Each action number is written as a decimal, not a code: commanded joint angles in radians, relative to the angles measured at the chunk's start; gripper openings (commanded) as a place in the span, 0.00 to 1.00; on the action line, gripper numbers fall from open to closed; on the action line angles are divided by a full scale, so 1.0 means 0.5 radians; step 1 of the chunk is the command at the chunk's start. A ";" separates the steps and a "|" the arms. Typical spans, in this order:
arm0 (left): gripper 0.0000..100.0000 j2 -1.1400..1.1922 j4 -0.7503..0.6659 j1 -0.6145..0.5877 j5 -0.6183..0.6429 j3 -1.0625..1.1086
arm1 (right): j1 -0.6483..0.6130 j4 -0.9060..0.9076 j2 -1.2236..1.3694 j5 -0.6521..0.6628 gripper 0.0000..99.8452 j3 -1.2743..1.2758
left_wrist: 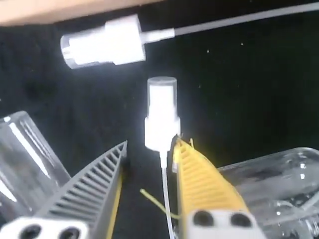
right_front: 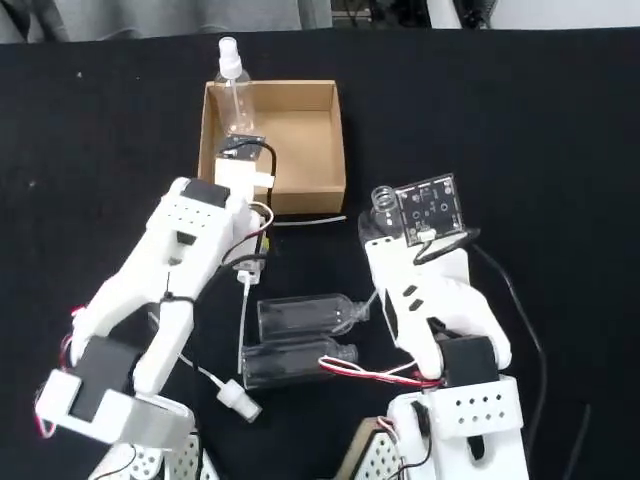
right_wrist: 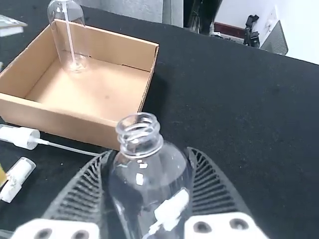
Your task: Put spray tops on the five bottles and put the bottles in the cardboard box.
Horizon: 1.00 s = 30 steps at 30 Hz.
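One bottle (right_wrist: 144, 174) is clamped upright by the right gripper (right_wrist: 149, 152).
A spray top (left_wrist: 162, 112) is bracketed by the spread left gripper (left_wrist: 149, 147), stem toward 6 o'clock.

Surface: black cloth table (right_front: 540, 130), spreading on every side of the right gripper (right_wrist: 149, 157). Ahead of that gripper, past the table's far edge: grey panel (right_wrist: 144, 10), white wall (right_wrist: 299, 20), dark stands and gear (right_wrist: 234, 22) clustered low against the wall. Along the same edge, grey fabric (right_front: 150, 15) in folds. Light even, diffuse.
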 commanded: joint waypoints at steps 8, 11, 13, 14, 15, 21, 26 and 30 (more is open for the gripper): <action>0.13 0.288 -0.043 0.066 0.095 -0.247 | 0.040 -0.061 -0.057 -0.018 0.04 -0.020; 0.13 0.368 -0.037 0.091 0.098 -0.287 | 0.040 -0.061 -0.057 -0.018 0.04 -0.020; 0.13 0.411 -0.034 0.087 0.147 -0.311 | 0.040 -0.061 -0.057 -0.018 0.04 -0.017; 0.13 0.430 -0.034 0.081 0.166 -0.318 | 0.040 -0.077 -0.057 -0.018 0.04 -0.014; 0.13 0.442 -0.034 0.081 0.178 -0.321 | 0.040 -0.095 -0.057 -0.018 0.04 -0.008; 0.11 0.445 -0.034 0.091 0.178 -0.302 | 0.046 -0.110 -0.038 -0.018 0.04 -0.005; 0.04 0.445 -0.031 0.094 0.178 -0.315 | 0.046 -0.110 -0.038 -0.018 0.04 -0.005; 0.03 0.442 -0.031 0.081 0.178 -0.318 | 0.046 -0.110 -0.038 -0.018 0.04 -0.005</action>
